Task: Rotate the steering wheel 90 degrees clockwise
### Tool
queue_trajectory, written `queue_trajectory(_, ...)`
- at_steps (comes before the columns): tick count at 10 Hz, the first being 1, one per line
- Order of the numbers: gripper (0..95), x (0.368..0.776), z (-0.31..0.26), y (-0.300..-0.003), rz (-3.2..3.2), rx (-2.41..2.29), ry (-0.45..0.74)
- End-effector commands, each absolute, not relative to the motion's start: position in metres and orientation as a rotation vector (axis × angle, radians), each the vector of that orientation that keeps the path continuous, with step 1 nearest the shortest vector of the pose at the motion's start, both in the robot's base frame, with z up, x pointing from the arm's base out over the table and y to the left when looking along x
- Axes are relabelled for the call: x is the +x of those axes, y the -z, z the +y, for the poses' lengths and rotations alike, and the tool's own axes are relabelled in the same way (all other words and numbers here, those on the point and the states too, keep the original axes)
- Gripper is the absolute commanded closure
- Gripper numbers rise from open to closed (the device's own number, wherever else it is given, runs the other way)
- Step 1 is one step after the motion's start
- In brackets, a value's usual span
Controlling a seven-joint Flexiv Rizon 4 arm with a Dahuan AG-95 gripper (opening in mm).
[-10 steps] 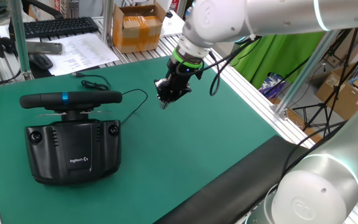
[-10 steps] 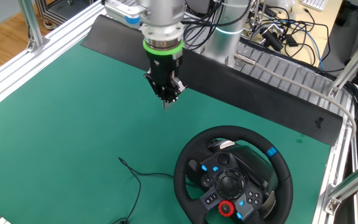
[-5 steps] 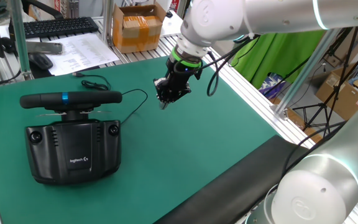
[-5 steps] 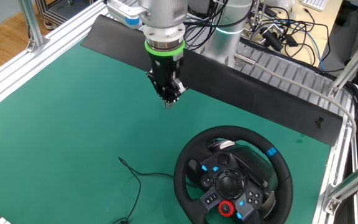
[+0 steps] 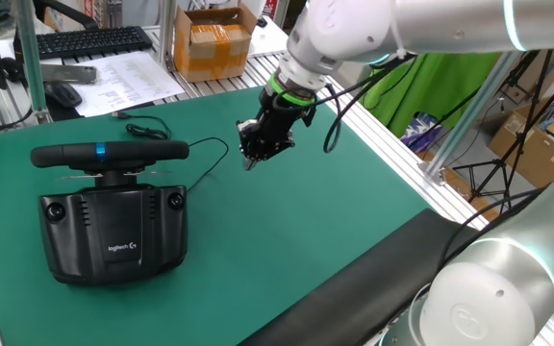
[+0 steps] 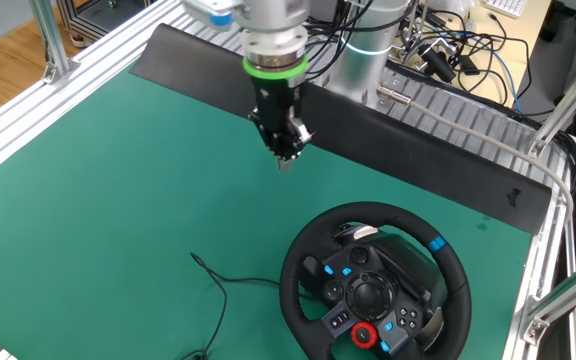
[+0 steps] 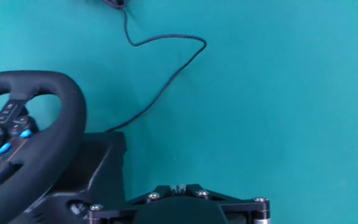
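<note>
The steering wheel (image 5: 109, 154) stands at the left of the green mat on its boxy black Logitech base (image 5: 113, 235), its rim seen edge-on with the blue stripe (image 5: 100, 149) on top. In the other fixed view the wheel (image 6: 303, 262) faces up, with coloured buttons and a red knob at its hub. In the hand view its rim (image 7: 67, 124) fills the lower left. My gripper (image 5: 252, 160) hangs above the mat right of the wheel, apart from it, shut and empty. It also shows in the other fixed view (image 6: 286, 160) and the hand view (image 7: 179, 187).
The wheel's thin black cable (image 5: 200, 154) loops over the mat between wheel and gripper (image 7: 166, 62). Behind the mat are a black keyboard (image 5: 89, 40), a mouse (image 5: 62, 93), papers and a cardboard box (image 5: 214, 38). Aluminium rails (image 6: 28, 130) border the mat.
My gripper has shifted a little sideways above the mat, to the right in the other fixed view. The wheel has not moved.
</note>
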State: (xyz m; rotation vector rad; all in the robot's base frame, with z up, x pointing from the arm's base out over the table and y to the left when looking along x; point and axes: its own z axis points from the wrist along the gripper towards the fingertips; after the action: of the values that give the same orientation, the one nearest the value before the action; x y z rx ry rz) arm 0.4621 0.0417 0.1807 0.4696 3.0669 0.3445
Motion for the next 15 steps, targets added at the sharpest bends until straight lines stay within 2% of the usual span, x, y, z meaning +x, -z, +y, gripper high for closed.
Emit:
queue_trajectory(1, 95.0, 0.477, 0.045, -0.186, 3.109, 0.458, -0.324)
queue_trajectory(2, 95.0, 0.483, 0.047, -0.189, 3.1, 0.505, -0.341)
queue_trajectory(4, 57.0, 0.492, 0.055, -0.197, 3.092, 0.565, -0.342)
queue_trajectory(12, 57.0, 0.505, 0.108, -0.211, 3.051, 0.725, -0.35)
queue_trajectory(15, 57.0, 0.517, 0.111, -0.22, 3.048, 0.754, -0.37)
